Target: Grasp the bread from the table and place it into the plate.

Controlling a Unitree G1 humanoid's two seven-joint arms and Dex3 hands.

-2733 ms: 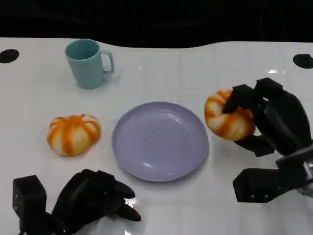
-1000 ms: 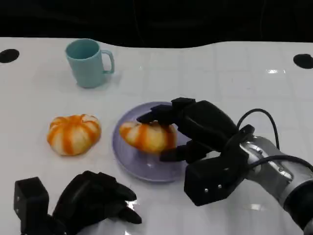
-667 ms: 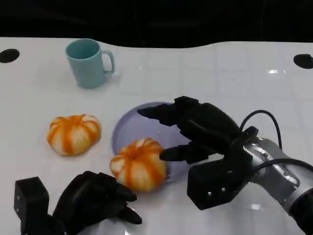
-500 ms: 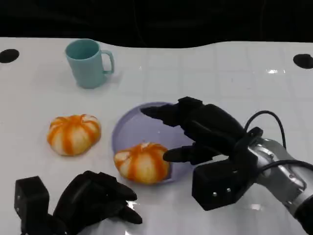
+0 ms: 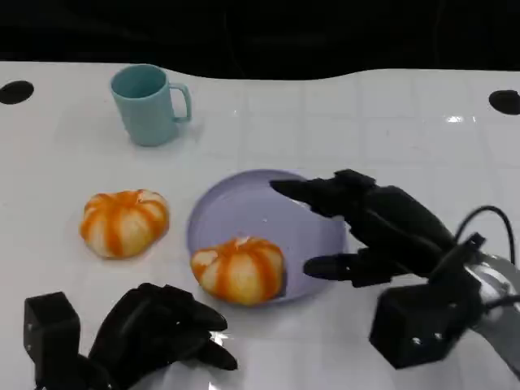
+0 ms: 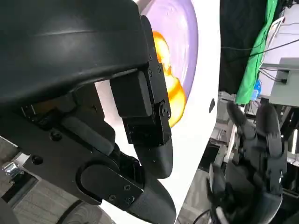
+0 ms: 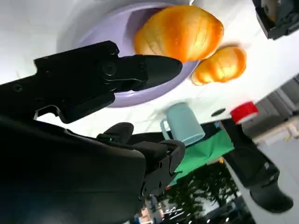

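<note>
1. Bread [image 5: 240, 270], the task's orange-and-cream ridged bun, sits on the near-left edge of the plate [image 5: 244, 207], part of it overhanging the rim; its underside is hidden. The right wrist view shows its glossy, lobed crust [image 7: 180, 30].
2. White table [image 5: 341, 114]: smooth and shiny, faintly gridded, with dark round holes at its far corners. Its near part is hidden behind both hands.
3. Right hand [image 5: 370, 236] hovers over the plate's right side, matte black, fingers spread apart and holding nothing; it is clear of the bread. It covers the plate's right rim.
4. Left hand [image 5: 158, 333] lies at the near-left, fingers curled in with nothing visible inside them; the picture's lower edge cuts it off.
5. The plate is round, shallow, pale lavender and smooth.
6. A second bun [image 5: 124, 222], same striped rounded shape, lies on the table left of the plate, apart from it.
7. Teal mug [image 5: 146, 104], cylindrical and upright, stands at the far left, handle to the right.
</note>
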